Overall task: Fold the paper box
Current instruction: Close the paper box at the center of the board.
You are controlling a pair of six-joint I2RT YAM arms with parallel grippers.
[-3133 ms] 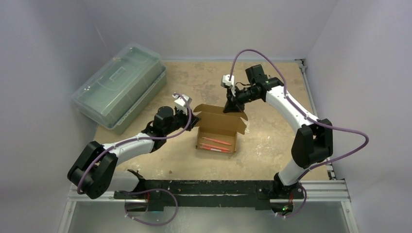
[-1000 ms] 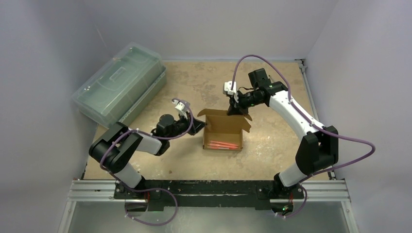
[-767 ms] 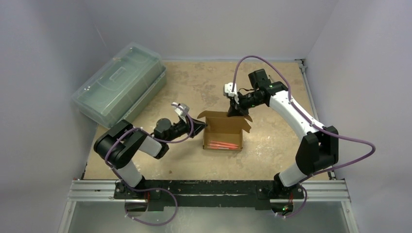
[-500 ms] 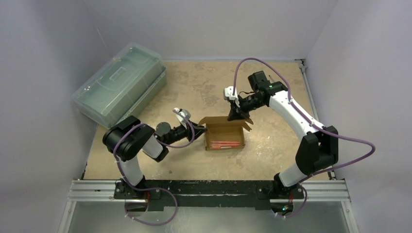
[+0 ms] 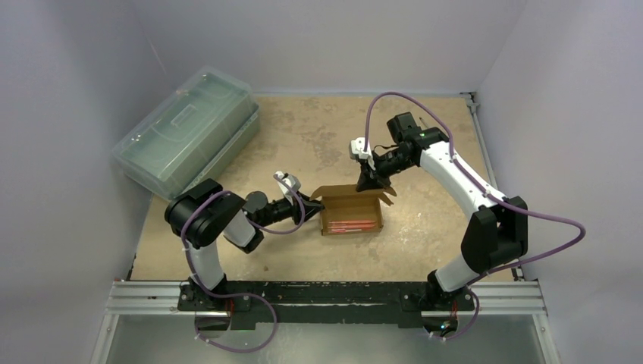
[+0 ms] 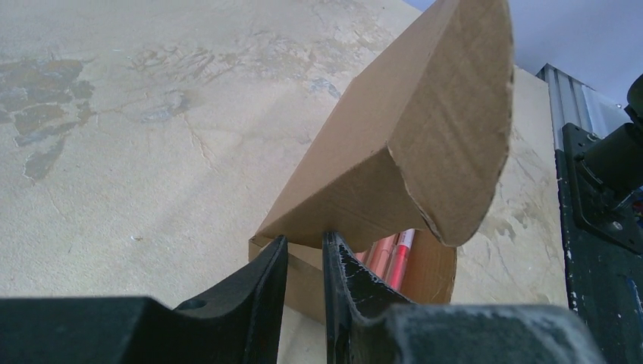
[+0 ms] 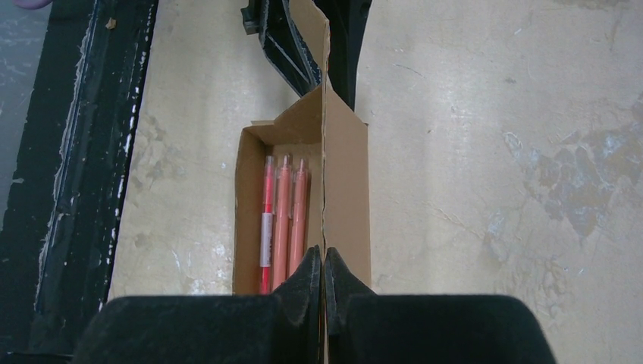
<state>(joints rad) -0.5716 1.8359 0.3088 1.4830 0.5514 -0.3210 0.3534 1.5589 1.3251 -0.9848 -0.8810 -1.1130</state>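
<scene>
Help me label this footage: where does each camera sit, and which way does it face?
Top external: above and behind the arms, looking down on the table; left gripper and right gripper meet at the box, case far left.
Left wrist: on the left arm, looking low across the table at the box's flap; its fingers at the bottom.
Right wrist: on the right arm, looking down into the box; its fingers, shut on the box's edge, at the bottom.
Shared: both wrist views show the pens.
</scene>
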